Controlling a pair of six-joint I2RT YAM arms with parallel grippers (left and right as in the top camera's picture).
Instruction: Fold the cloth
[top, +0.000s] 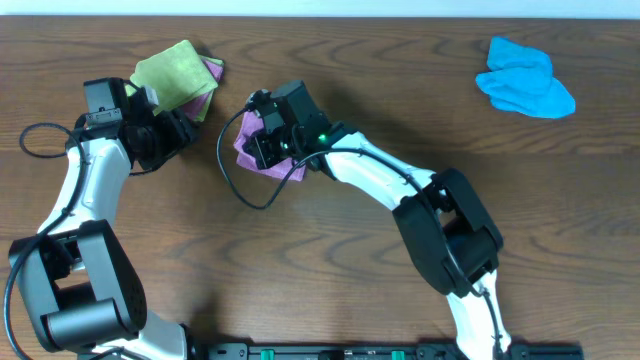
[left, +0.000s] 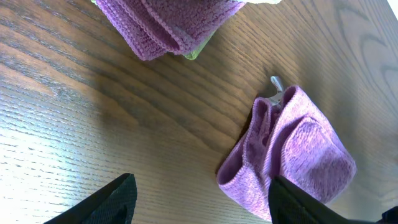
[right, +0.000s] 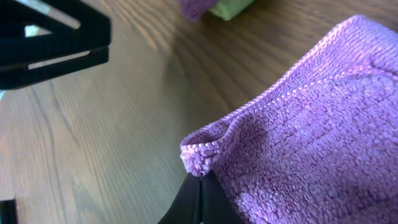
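Observation:
The cloth (top: 284, 170) is a lilac-purple fuzzy towel, lying bunched on the wooden table left of centre. My right gripper (top: 259, 141) sits over it, mostly covering it from above. In the right wrist view the black fingers (right: 193, 202) are pressed together and nip a puckered corner of the cloth (right: 311, 137). My left gripper (left: 205, 205) stands open just left of the cloth (left: 292, 155). Its right finger (left: 292, 202) overlaps the cloth's near edge, and nothing lies between the fingers. Overhead, the left gripper (top: 180, 128) is beside the pile at the back left.
A lime-green cloth (top: 170, 70) lies on another purple cloth (top: 208, 88) at the back left, and that purple cloth (left: 161, 25) also shows at the top of the left wrist view. A bright blue cloth (top: 525, 78) lies at the back right. A black cable (top: 235, 180) loops beside the lilac cloth.

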